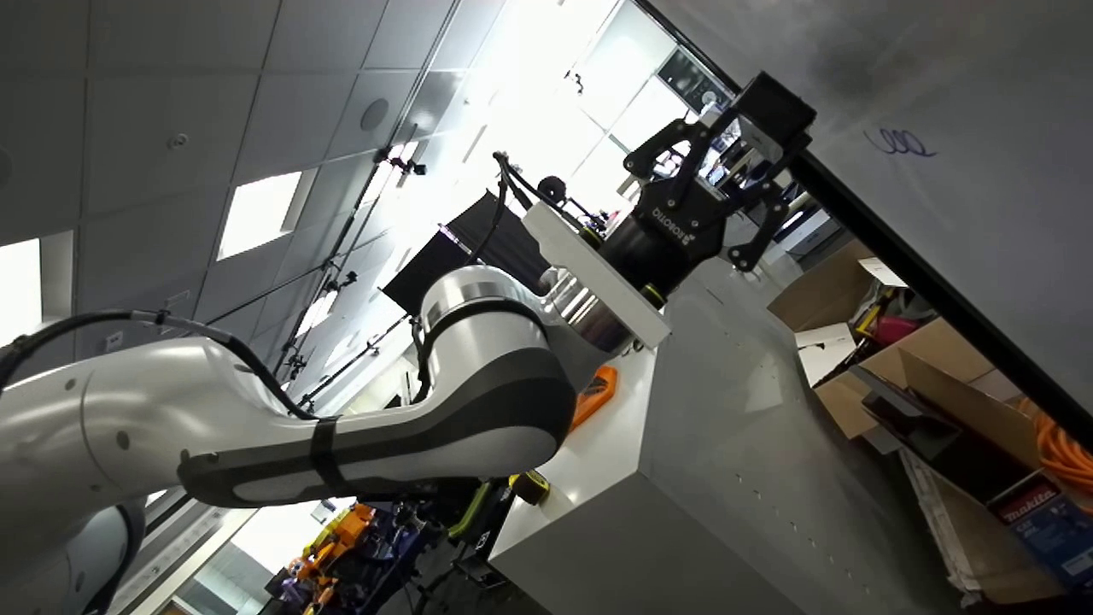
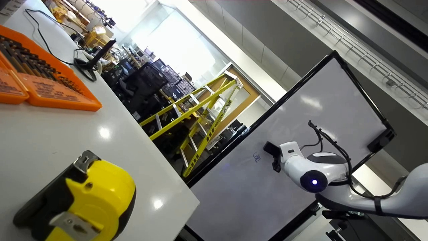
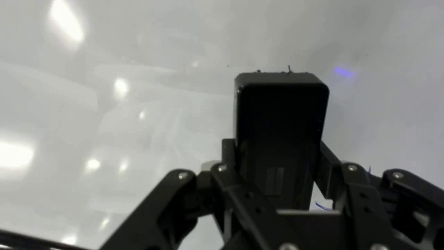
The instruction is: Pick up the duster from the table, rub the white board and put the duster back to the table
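The tool point(image 3: 277, 159) was closed on both sides of the duster point(image 3: 281, 114), contact with the white board point(image 2: 291, 122) beyond unclear, and rubbing seemed in hand, the next move calling for pressed sweeps over the blue scribble point(image 2: 256, 156), at the duster's eight o'clock in an exterior view.

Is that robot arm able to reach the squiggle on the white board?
Probably yes: the gripper holds the duster near the squiggle on the white board, and I see nothing blocking the way.
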Controlling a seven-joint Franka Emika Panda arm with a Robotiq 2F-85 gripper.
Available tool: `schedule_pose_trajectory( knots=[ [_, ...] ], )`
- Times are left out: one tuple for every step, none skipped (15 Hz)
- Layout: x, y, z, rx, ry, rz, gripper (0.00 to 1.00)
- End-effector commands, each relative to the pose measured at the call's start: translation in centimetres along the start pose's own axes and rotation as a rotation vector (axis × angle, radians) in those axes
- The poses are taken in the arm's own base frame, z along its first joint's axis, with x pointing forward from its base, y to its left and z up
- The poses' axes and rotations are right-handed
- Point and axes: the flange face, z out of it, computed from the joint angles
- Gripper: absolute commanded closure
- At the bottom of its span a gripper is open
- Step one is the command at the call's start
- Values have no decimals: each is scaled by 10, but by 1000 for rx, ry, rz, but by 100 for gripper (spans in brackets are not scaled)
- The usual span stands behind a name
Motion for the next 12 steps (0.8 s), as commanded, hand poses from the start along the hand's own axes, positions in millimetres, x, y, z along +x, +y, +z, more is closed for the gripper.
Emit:
schedule_pose_trajectory(
  knots=[
    [14,-8,14,-63,15,27,70],
    [16,-10,15,-61,26,44,70],
    [17,-13,17,-59,34,63,70],
    [18,-15,18,-54,40,83,70],
    [19,-17,19,-45,45,104,70],
    [18,-19,21,-35,50,124,70],
    [18,-20,23,-27,55,138,70],
    [17,-21,24,-11,64,160,70],
    [15,-21,26,9,77,184,70],
    [14,-21,27,26,89,202,70],
    [12,-20,29,46,109,217,70],
    [9,-19,31,63,124,231,70]
  ],
)
